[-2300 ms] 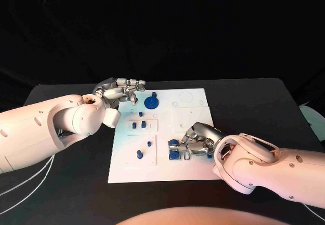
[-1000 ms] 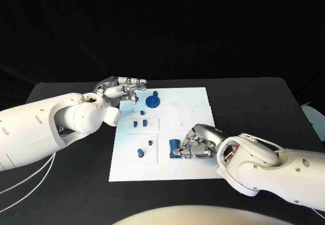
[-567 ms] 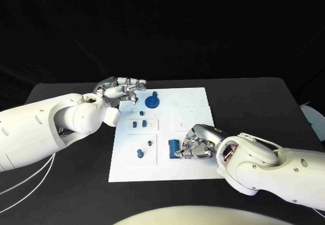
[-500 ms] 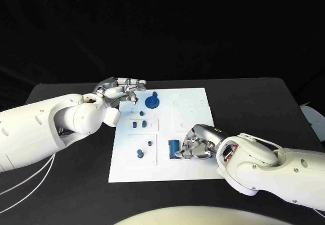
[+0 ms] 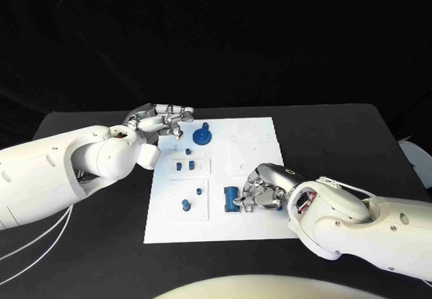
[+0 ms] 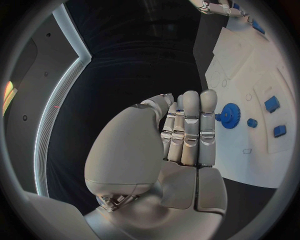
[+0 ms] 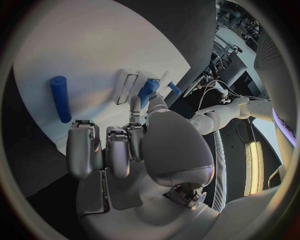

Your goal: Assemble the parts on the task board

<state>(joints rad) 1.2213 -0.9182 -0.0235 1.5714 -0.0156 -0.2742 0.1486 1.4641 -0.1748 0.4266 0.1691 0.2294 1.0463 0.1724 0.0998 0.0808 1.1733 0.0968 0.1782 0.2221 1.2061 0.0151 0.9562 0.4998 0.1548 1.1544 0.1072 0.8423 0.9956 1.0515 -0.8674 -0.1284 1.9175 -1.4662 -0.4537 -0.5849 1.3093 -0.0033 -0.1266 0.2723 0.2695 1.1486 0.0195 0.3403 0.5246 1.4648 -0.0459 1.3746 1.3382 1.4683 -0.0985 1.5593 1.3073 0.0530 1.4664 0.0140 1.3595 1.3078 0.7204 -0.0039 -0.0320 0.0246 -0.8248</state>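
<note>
The right hand [image 5: 259, 190] sits at about 5 o'clock on the white task board [image 5: 257, 224]. Over the last couple of seconds it has edged back from the long blue bar [image 5: 231, 199], which now lies bare on the board just beside the fingers. The right wrist view shows the same bar [image 7: 60, 98] at the fingertips, while another blue piece, a thin rod, lies apart from them; whether the bar is pinched or only touched cannot be told. Judging by this, the bar has probably been set down or nudged into its place, and the hand is still at its edge.

The left hand [image 5: 161, 121] has stayed put at about 11 o'clock, at the board's far corner, with its fingers drawn together. It seems to hold nothing, and the blue gear [image 5: 202, 133] stands just beside it. Other small blue pieces [image 5: 184, 166] rest in the board's middle recesses, unchanged.

No brand, label or writing can be read anywhere.
</note>
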